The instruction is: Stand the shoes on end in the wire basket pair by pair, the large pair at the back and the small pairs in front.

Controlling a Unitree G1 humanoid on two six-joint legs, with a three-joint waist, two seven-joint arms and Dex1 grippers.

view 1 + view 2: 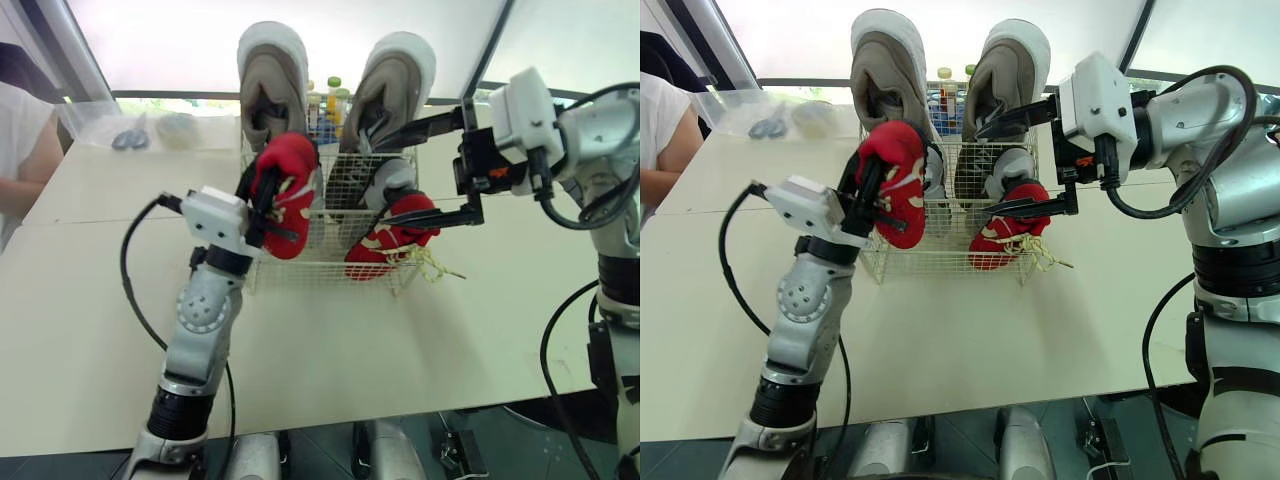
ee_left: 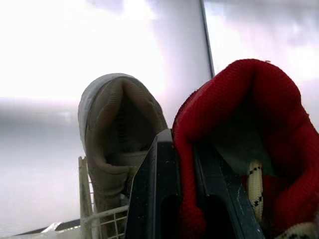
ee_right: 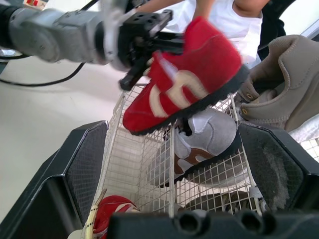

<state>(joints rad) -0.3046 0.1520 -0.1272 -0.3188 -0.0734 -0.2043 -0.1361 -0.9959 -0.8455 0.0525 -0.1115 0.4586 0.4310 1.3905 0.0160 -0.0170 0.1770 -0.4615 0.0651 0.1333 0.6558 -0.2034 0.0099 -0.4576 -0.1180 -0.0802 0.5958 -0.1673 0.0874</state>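
Observation:
The wire basket (image 1: 330, 250) stands on the table, with two large beige shoes (image 1: 272, 80) (image 1: 395, 80) on end at its back. A small grey shoe (image 3: 199, 149) stands in front of them. One red shoe (image 1: 395, 235) lies in the front right corner, its laces (image 1: 435, 265) hanging over the rim. My left gripper (image 1: 265, 200) is shut on the collar of the other red shoe (image 1: 288, 190), holding it over the basket's front left corner. My right gripper (image 1: 378, 182) hangs wide open over the basket's right side, holding nothing.
A person in a white shirt (image 1: 20, 150) sits at the table's far left. A clear plastic bag with scissors (image 1: 130, 130) lies at the back left. Bottles (image 1: 335, 100) stand behind the basket. Bare table (image 1: 400, 350) stretches in front of the basket.

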